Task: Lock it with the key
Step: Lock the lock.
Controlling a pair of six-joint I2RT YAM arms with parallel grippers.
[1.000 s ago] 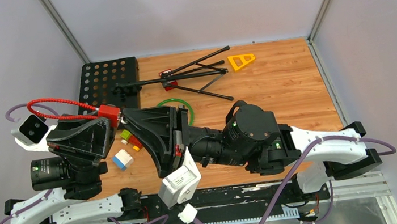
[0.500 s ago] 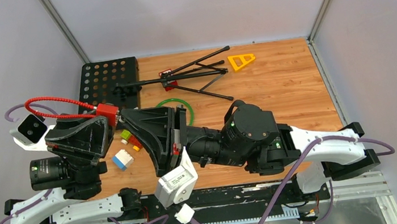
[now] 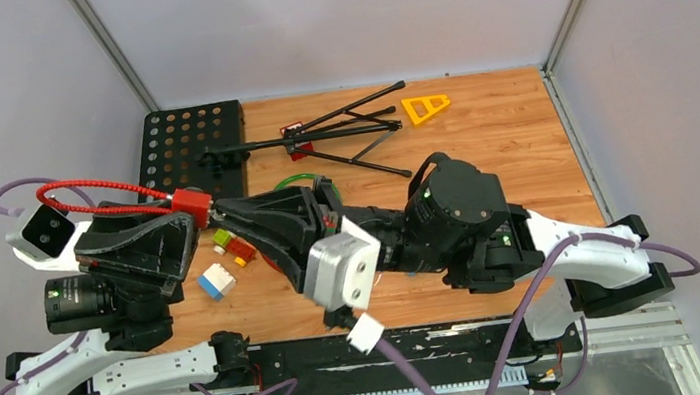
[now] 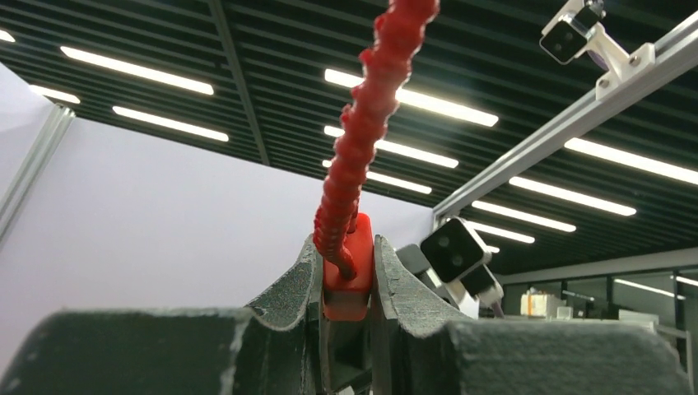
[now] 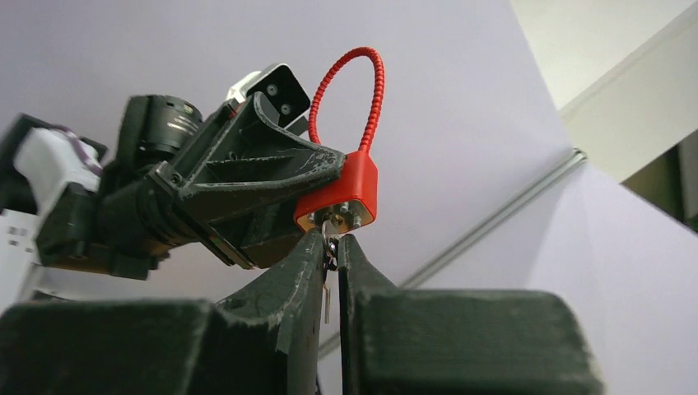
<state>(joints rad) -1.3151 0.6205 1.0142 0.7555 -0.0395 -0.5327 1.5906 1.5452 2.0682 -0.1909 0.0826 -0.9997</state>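
My left gripper (image 3: 189, 217) is shut on a red padlock (image 3: 190, 199) with a red ribbed cable shackle (image 3: 88, 191) and holds it in the air; the lock body (image 4: 346, 274) sits between the pads in the left wrist view. My right gripper (image 3: 219, 212) is shut on a small metal key (image 5: 330, 244) whose tip is in the underside of the lock (image 5: 339, 197). The two grippers meet tip to tip above the table's left side.
Below the grippers lie coloured toy bricks (image 3: 223, 258) and a green ring (image 3: 306, 185). A black perforated plate (image 3: 190, 144), a folded black tripod (image 3: 319, 141) and a yellow triangle (image 3: 425, 107) lie toward the back of the wooden table (image 3: 512, 157).
My right wrist has rolled, swinging its camera from below the arm to the front, with the key still in the lock. The left gripper and lock shifted slightly left.
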